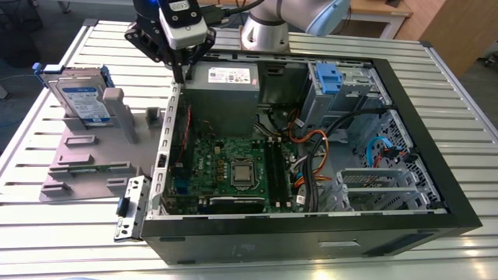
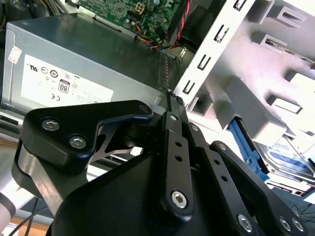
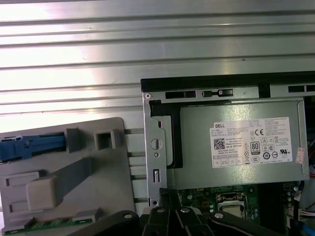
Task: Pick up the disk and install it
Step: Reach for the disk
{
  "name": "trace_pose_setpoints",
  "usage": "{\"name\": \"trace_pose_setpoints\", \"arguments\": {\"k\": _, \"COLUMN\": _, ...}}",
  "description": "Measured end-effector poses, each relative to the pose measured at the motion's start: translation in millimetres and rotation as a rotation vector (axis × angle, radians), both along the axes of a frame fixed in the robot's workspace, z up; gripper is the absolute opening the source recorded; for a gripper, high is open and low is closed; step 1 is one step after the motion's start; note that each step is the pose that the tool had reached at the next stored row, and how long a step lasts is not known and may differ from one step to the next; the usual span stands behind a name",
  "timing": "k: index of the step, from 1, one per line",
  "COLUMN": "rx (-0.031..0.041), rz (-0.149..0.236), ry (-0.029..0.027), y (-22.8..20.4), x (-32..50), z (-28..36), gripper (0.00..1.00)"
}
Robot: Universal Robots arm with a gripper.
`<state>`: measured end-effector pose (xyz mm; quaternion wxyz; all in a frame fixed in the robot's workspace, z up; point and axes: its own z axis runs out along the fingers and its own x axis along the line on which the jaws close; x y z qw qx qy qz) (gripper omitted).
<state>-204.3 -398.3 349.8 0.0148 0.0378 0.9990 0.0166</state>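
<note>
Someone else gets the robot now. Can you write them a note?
The gripper is shut and empty, over a wall of the open black computer case, by its grey power supply box.
The silver hard drive with a white-and-blue label, in its blue plastic frame, stands in the grey plastic holder at the exterior view's left of the case, untouched.
Done: nothing yet.
Left: hard drive not picked up, not installed.

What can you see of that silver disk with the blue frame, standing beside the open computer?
The disk is a flat rectangular silver drive with a white-and-blue label on its face, clipped in a blue plastic frame. It stands on edge in the grey holder, to the exterior view's left of the open computer case. Only the holder touches it; the gripper hangs apart, over the case's edge.
</note>
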Motion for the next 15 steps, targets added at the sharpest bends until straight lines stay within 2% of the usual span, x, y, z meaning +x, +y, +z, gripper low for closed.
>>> {"name": "trace_pose_setpoints", "arguments": {"k": 15, "rx": 0.0, "rz": 0.0, "ry": 0.0, "y": 0.0, "x": -6.2, "z": -1.3, "gripper": 0.11}}
